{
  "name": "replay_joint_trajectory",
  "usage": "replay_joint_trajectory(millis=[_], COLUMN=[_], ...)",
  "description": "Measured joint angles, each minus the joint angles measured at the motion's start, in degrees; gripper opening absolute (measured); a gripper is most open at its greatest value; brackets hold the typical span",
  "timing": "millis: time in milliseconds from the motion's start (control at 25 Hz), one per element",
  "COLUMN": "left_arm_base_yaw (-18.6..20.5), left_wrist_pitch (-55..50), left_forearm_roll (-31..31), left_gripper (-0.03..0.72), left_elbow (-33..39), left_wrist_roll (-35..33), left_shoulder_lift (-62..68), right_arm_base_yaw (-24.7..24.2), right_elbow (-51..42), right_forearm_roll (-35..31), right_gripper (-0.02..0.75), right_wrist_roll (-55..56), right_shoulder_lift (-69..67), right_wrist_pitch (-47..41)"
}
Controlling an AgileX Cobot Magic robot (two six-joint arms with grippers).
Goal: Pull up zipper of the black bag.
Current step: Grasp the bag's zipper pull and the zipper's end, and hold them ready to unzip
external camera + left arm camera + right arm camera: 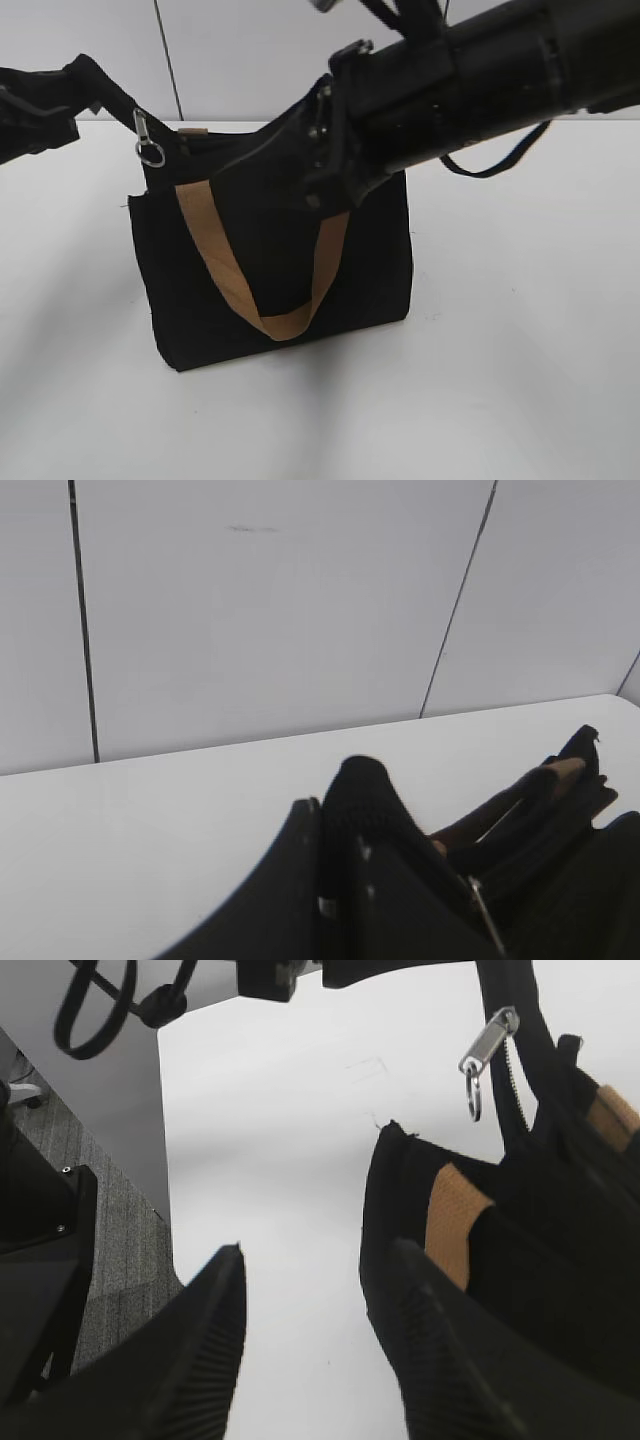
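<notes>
The black bag stands upright on the white table, with a tan handle hanging down its front. My left gripper is shut on the black fabric tail at the left end of the bag's top edge and holds it stretched up and to the left; the left wrist view shows the jaws closed on that tail. The zipper's silver pull with its ring hangs near that end, free of both grippers. My right gripper is open and empty by the bag's left end. In the exterior view it is dark against the bag.
The white table ends at an edge with grey carpet floor beyond it in the right wrist view. A pale panelled wall stands behind the table. A black cable loop hangs by the right arm.
</notes>
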State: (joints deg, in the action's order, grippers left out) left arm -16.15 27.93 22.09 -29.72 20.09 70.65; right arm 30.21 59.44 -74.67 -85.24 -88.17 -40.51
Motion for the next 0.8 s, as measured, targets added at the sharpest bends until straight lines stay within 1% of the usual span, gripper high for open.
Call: replay_joint_trajectory(millis=[240,360,480,640,800], left_arm_base_yaw=[0.00,0.00,-0.16,-1.83,-2.18], left_wrist_pitch=[0.06,1.02,2.23,2.85,3.05], left_forearm_roll=[0.05,0.79,3.87,5.30,6.40], left_gripper=[0.011,0.011,0.011,0.011,0.011], left_elbow=[0.00,0.00,0.00,0.00,0.00], left_wrist_roll=[0.00,0.00,0.00,0.00,0.00], left_shoulder_lift=[0.00,0.00,0.00,0.00,0.00], right_arm_base_yaw=[2.80,3.42,3.47,3.47,3.47], right_elbow=[8.29,11.24,12.26,12.39,12.51], right_forearm_roll=[0.00,-0.11,-0.11,-0.11,-0.11], right_gripper=[0.361,0.361,0.361,0.359,0.314], right_wrist_roll=[-4.36,-5.04,-5.22,-5.29,-5.33], right_shoulder_lift=[-8.30,-11.27,-13.32,-15.24,-16.35], right_wrist_pitch=[0.97,2.22,4.18,4.77,4.96])
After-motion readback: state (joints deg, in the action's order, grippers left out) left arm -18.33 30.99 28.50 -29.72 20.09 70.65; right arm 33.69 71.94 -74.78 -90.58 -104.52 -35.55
